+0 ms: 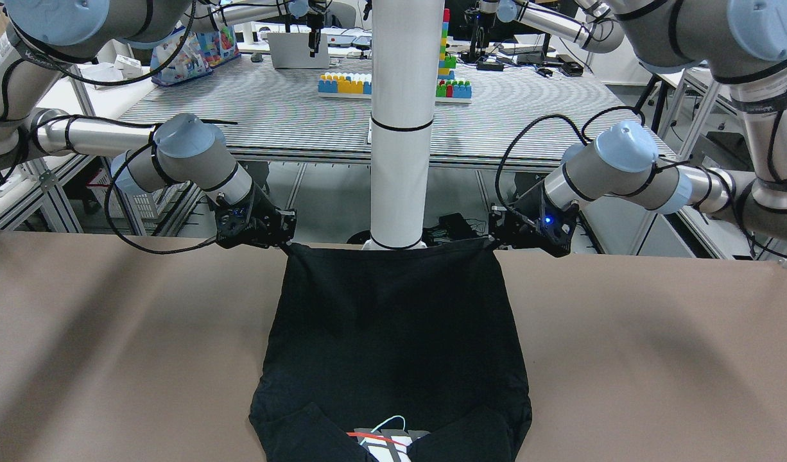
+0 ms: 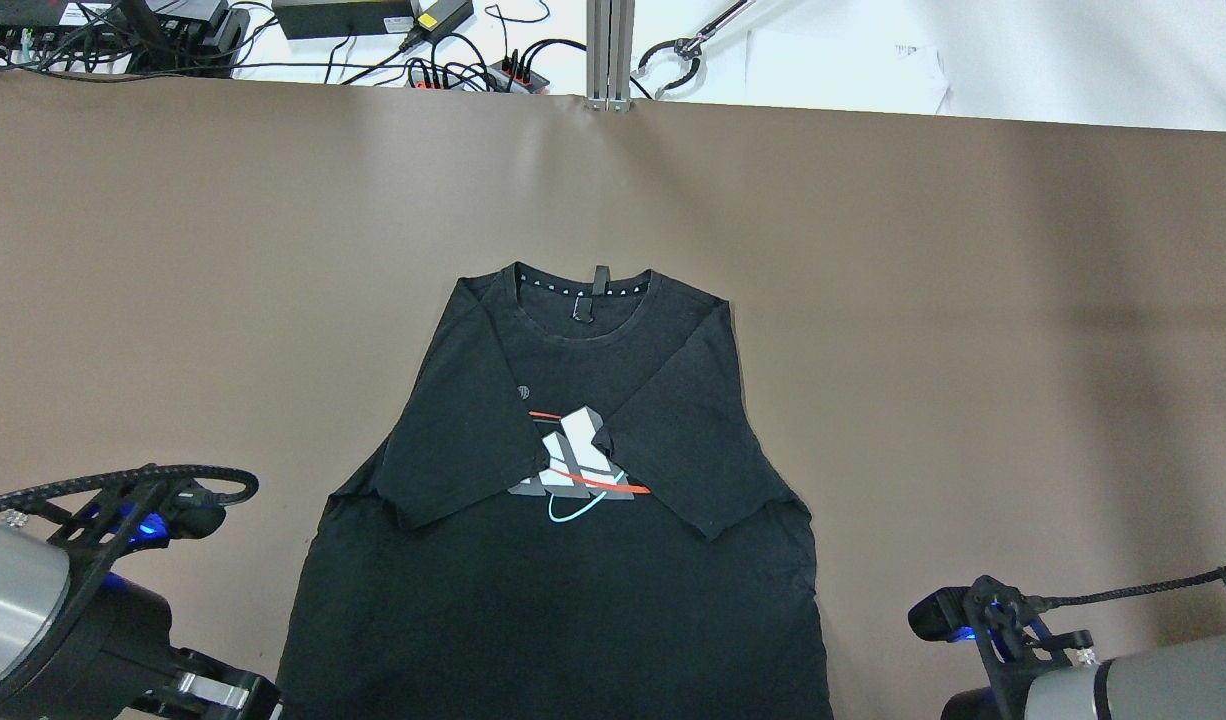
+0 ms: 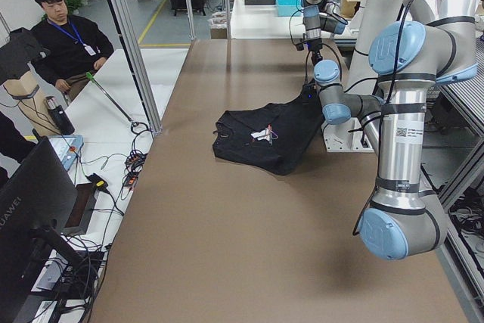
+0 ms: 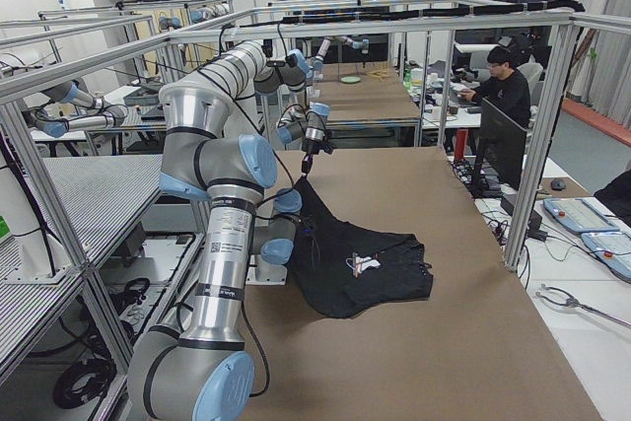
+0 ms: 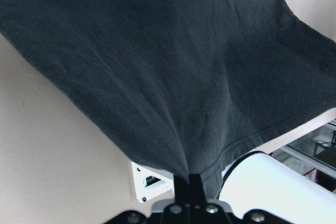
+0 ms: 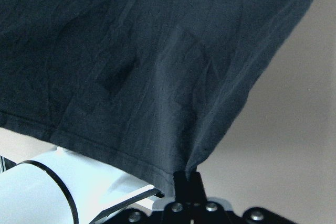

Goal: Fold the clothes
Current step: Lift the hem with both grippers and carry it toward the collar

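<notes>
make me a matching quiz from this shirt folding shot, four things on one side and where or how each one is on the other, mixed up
Things:
1. left gripper
2. sleeves
3. white pillar
4. collar

States and places:
a. folded in over the chest print
b. shut on a hem corner of the black t-shirt
c. farthest from the robot, flat on the table
d. upright, just past the hem's middle

Pairs: 1-b, 2-a, 3-d, 4-c

Overhead and front cameras opposed, steeply down; side cameras along table; wrist cameras close on clothes.
</notes>
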Robot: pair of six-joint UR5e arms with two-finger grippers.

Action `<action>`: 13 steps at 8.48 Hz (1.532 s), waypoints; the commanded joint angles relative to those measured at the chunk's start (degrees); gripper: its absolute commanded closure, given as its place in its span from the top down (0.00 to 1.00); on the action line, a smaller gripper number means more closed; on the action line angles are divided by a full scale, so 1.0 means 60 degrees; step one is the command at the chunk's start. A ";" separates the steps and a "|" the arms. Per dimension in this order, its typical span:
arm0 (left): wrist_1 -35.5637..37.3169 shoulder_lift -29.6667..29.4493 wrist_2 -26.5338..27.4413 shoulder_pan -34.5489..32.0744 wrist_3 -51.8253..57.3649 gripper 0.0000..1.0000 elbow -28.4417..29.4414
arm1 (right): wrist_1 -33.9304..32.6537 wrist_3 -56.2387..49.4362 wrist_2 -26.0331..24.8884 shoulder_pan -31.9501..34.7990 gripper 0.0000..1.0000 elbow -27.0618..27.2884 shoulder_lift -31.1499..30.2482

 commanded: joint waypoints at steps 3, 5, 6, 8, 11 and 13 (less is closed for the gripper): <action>-0.0001 -0.0211 0.1732 -0.1797 -0.0077 0.00 0.1656 | -0.1509 0.0087 -0.0047 0.2005 0.00 -0.1018 0.1303; 0.0013 -0.0664 0.1858 -0.2441 -0.0107 0.00 0.2316 | -0.1510 0.0044 -0.0047 0.2988 0.00 -0.1999 0.1904; 0.0013 -0.0942 0.2105 -0.2647 -0.0324 0.00 0.2595 | -0.1510 -0.0044 -0.0047 0.3383 0.00 -0.2439 0.2168; 0.0013 -0.1761 0.2224 -0.2925 -0.0356 0.00 0.3486 | -0.1612 -0.0205 0.0040 0.4116 0.00 -0.2809 0.2696; 0.0028 -0.2657 0.2602 -0.3132 -0.0356 0.00 0.4484 | -0.2226 -0.0832 -0.0017 0.4923 0.00 -0.3305 0.3399; 0.0013 -0.2878 0.2722 -0.3132 -0.0210 0.00 0.5012 | -0.2198 -0.1098 -0.0076 0.5145 0.00 -0.4298 0.3925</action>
